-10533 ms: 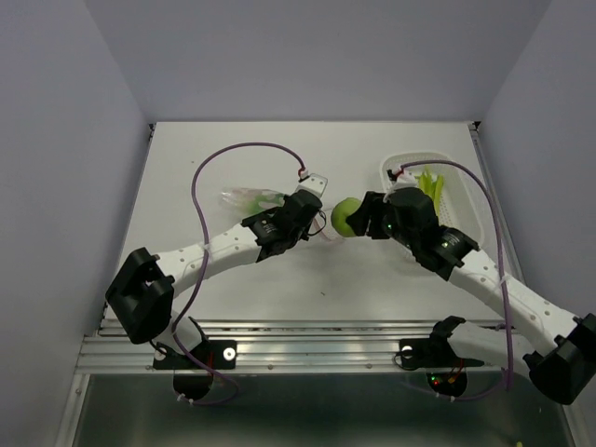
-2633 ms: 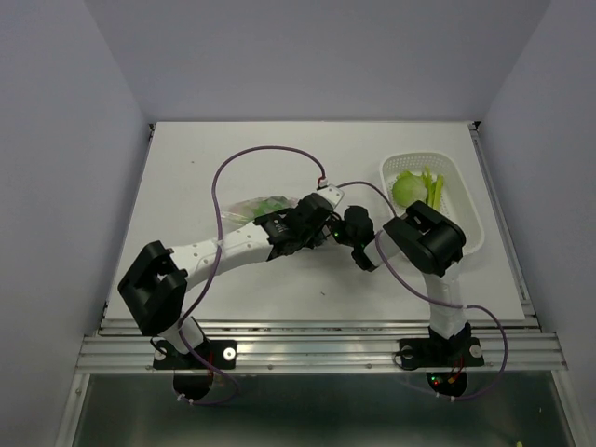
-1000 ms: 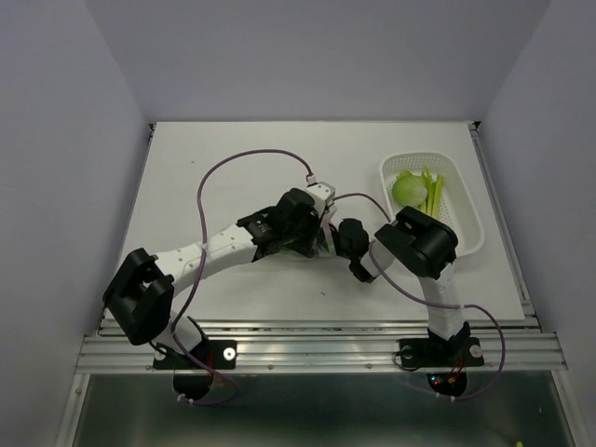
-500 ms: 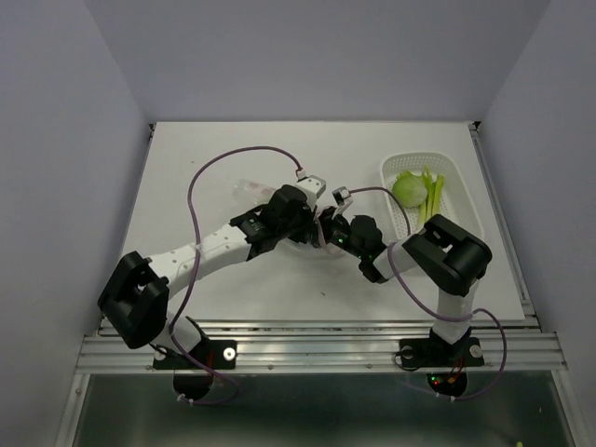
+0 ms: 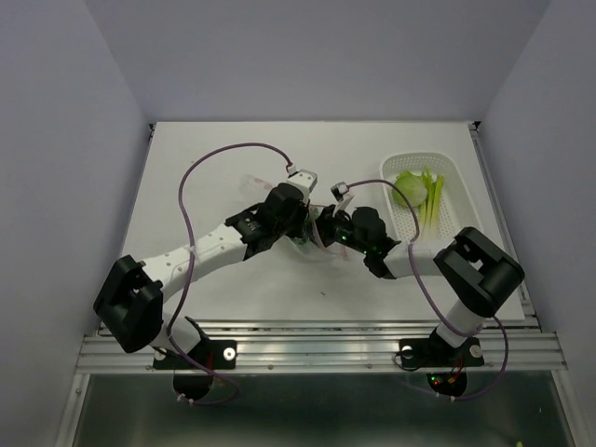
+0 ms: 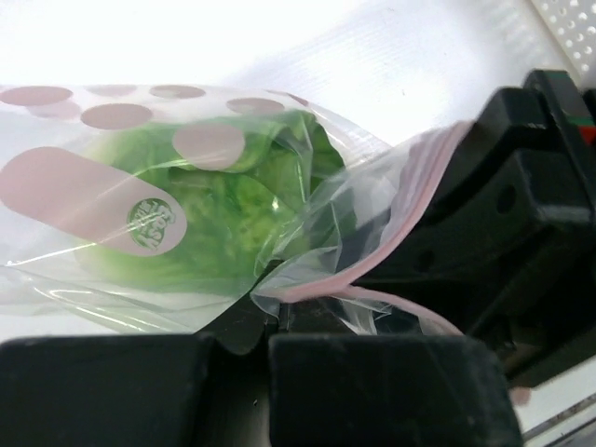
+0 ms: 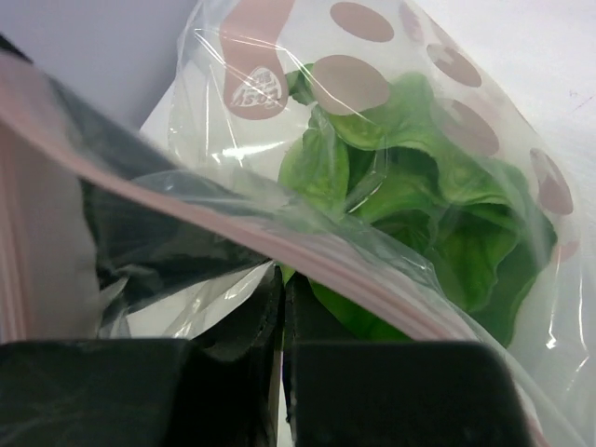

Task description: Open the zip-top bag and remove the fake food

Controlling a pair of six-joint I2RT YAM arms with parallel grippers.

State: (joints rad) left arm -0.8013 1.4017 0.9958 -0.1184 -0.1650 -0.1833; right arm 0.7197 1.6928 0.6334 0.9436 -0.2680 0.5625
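Two pinches at once, left gripper (image 6: pixel 268 349) clamped shut on the zip-top bag (image 6: pixel 86 194) at its mouth edge, green fake food (image 6: pixel 233 209) just beyond its tips (inside the film), right gripper (image 7: pixel 282 326) closed on the pink zipper lip opposite, white basket (image 5: pixel 468 209) off to its right

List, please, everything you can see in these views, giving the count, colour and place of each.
zip-top bag: one, clear with pink dots and a pink zipper strip, mid-table between both grippers.
leafy fake food: count unclear, green, inside the bag.
basket: one, white and perforated, on the table's right side.
lettuce ball: one, pale green, in the basket.
leafy strips: several, yellow-green, in the basket beside the ball.
table: one, white.
cables: two, purple, looping above the arms.
left gripper: one, black, shut on the bag's mouth edge.
right gripper: one, black, shut on the opposite edge.
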